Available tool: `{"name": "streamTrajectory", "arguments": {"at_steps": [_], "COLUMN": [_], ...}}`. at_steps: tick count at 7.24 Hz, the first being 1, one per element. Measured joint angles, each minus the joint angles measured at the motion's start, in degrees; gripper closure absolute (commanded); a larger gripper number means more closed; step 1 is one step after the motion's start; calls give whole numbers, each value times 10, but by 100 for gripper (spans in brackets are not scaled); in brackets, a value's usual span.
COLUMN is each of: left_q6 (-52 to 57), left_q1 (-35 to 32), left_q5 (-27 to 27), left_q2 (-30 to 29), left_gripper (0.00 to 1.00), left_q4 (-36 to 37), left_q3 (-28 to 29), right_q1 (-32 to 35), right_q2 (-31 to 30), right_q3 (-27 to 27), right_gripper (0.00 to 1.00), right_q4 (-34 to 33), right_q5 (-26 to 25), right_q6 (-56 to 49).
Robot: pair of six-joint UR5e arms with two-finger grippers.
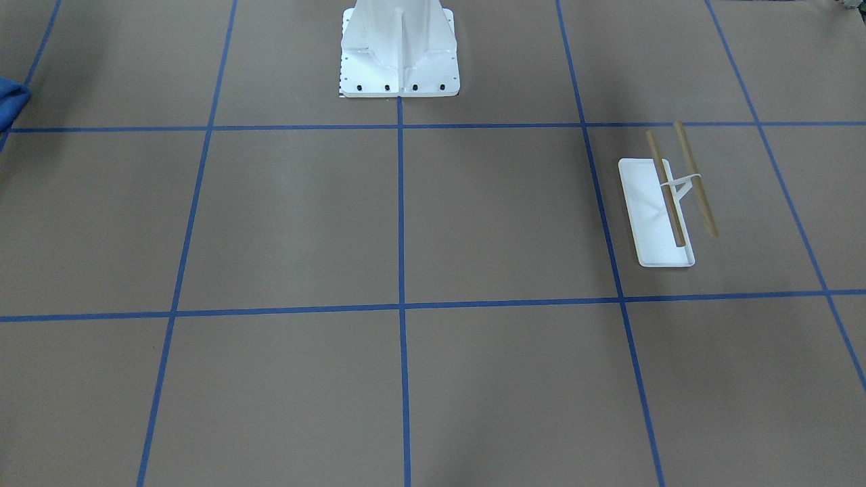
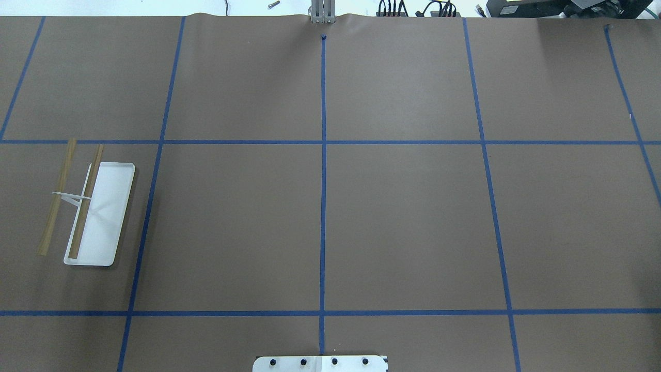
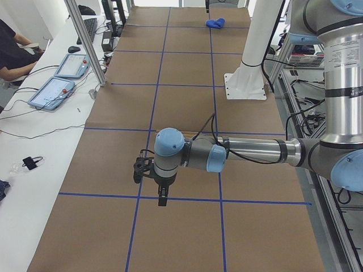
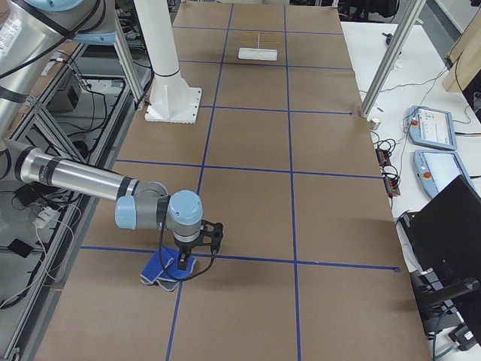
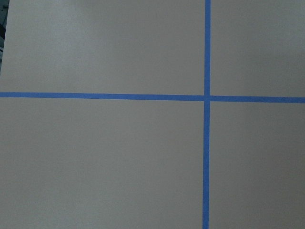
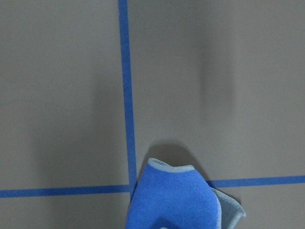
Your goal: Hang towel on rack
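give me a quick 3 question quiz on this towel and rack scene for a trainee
1. True or false: the towel already hangs on the rack.
2. Which gripper is nearer the towel? A: left. B: right.
3. Fill in: the rack has ___ wooden dowels.
Key: 1 false, it lies on the table. 2 B, the right gripper is close beside it. 3 two.

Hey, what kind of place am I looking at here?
Most likely a robotics lab or test cell: a paper-covered table marked with a blue tape grid, an industrial robot arm reaching over it, and teach pendants on the side bench.
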Motion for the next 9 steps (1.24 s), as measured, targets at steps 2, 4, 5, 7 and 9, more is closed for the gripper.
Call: {"name": "streamTrajectory", "arguments": {"at_steps": [2, 4, 5, 7, 9], "left_q6": [0, 0, -1, -1, -1], "left_q1": [0, 0, 0, 0, 0], "left_q5": [0, 0, 0, 0, 0], "left_q2": [0, 0, 0, 0, 0], "left_gripper": [0, 0, 0, 0, 0], "left_q4": [0, 0, 0, 0, 0], "left_q3": [0, 0, -1, -2, -4], "right_q1": [-9, -24, -36, -56, -77], "right_q2": [1, 0, -4, -26, -63], "right_q3": [-26, -48, -54, -72, -79], "right_gripper": [0, 0, 0, 0, 0], "right_q4": [22, 77, 104, 171, 248], "right_q5": [-13, -16, -16, -14, -13], "right_q6": [17, 91, 120, 160, 205]}}
